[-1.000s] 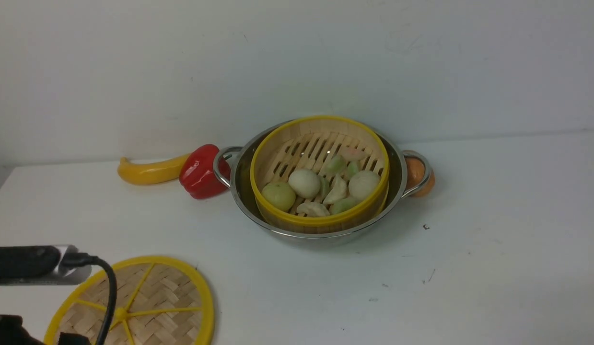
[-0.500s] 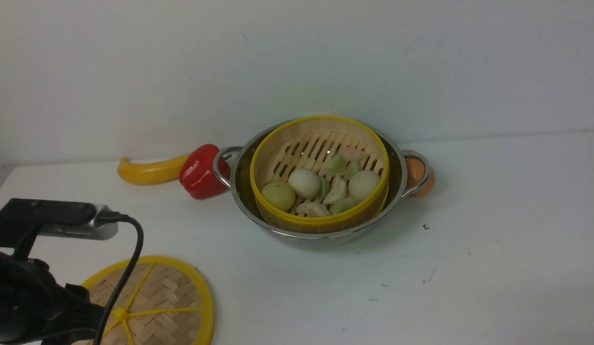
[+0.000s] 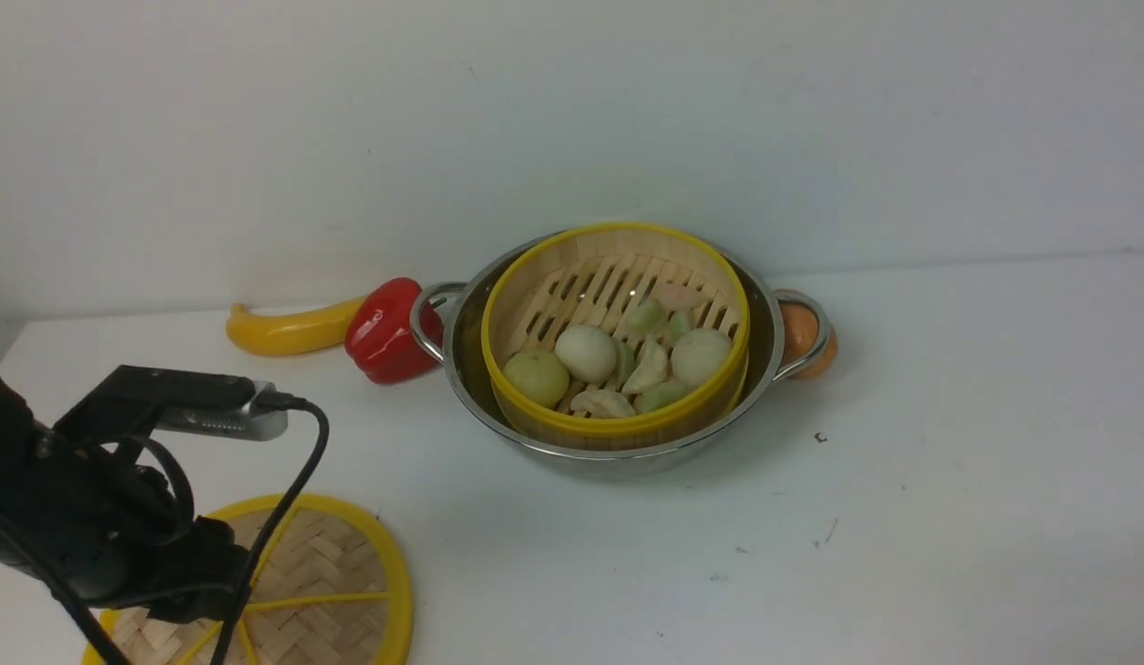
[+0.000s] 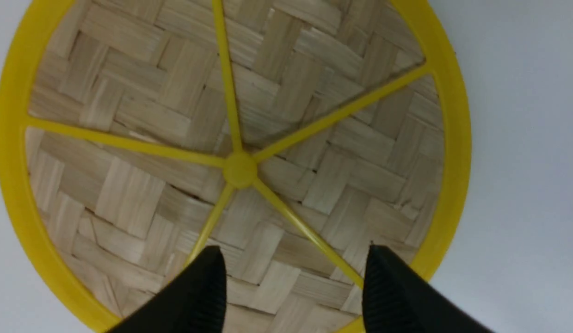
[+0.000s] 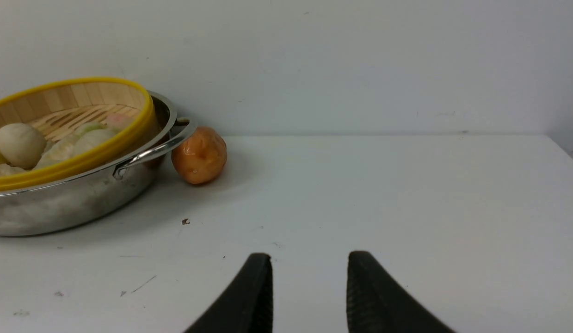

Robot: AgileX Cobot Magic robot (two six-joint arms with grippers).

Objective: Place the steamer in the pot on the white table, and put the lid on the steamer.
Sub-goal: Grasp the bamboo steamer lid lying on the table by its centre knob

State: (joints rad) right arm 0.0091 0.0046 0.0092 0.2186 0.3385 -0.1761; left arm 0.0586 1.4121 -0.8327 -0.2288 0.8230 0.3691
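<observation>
The steamer (image 3: 616, 277), a bamboo basket with yellow rims, sits inside the shiny pot (image 3: 765, 351) at the middle of the white table (image 3: 950, 517); buns and dumplings lie on its slatted floor. The lid (image 3: 336, 573), a flat woven disc with yellow rim and spokes, lies on the table at the near left. My left arm (image 3: 110, 526) hangs over its far-left part. In the left wrist view my left gripper (image 4: 293, 252) is open just above the lid (image 4: 143, 115), fingers either side of a spoke. My right gripper (image 5: 309, 256) is open over bare table, right of the pot (image 5: 73, 199).
A red pepper (image 3: 382, 331) and a yellow banana-like toy (image 3: 290, 331) lie left of the pot against the back wall. An orange ball (image 3: 805, 337) rests by the pot's right handle (image 3: 812, 305). The table's left edge is near the lid.
My left arm has come down and to the right over the lid, covering more of it. Pot, steamer and lid have not moved.
</observation>
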